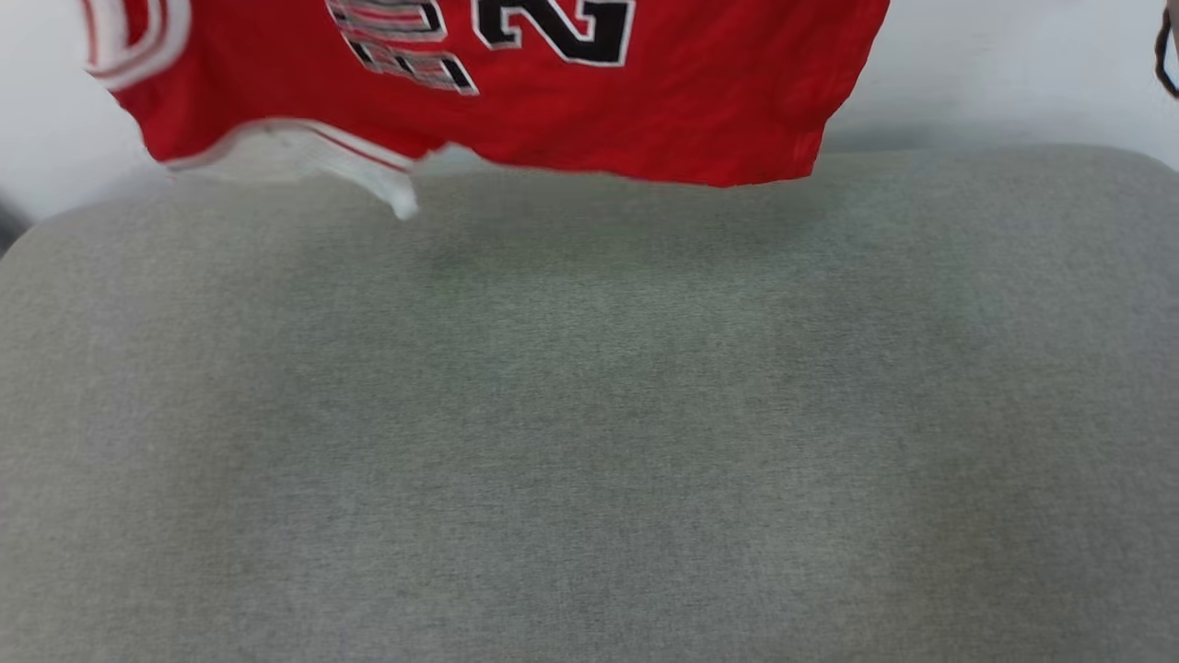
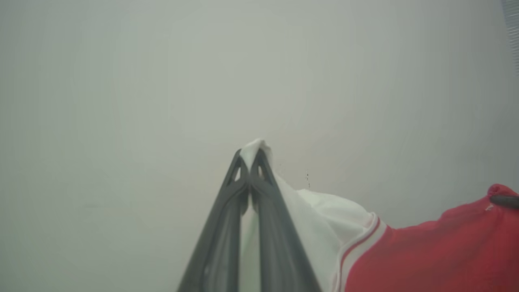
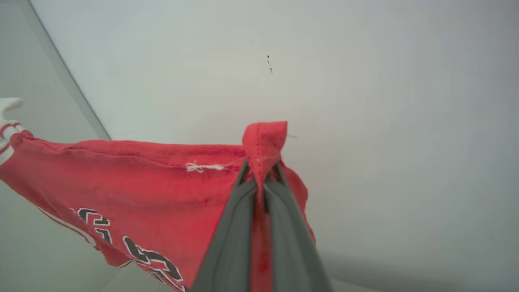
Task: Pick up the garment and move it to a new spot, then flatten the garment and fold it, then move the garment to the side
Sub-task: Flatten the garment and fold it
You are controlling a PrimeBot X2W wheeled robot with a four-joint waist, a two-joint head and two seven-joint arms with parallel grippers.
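Two grippers hold the garment (image 1: pixel 645 120) up in the air, and each view gives you a different part of this. In the head view you see the red cloth hanging across the top of the picture, in front of the pale wall (image 1: pixel 1013 74) and above the far edge of the grey padded surface (image 1: pixel 589 414). Its black and white number is cut by the top edge. One white sleeve (image 1: pixel 368 170) hangs lowest at the left, and you cannot tell from this blurred part whether it touches the surface. The left wrist view shows you the grip itself. The left gripper (image 2: pixel 253 156) has its two dark fingers pressed together on a fold of white sleeve cloth, and a small tip of the cloth stands out beyond the fingertips. From there the white cloth runs to the striped trim (image 2: pixel 361 243) and then to the red body at the right of that view. The right wrist view shows you the other end. The right gripper (image 3: pixel 262 170) pinches a red corner with a stitched hem, which stands up between the closed fingers. Just beside it on the hem sits a small white thread knot (image 3: pixel 198 166). The cloth stretches away to the left of that view, with the lettering (image 3: pixel 142 251) low down.
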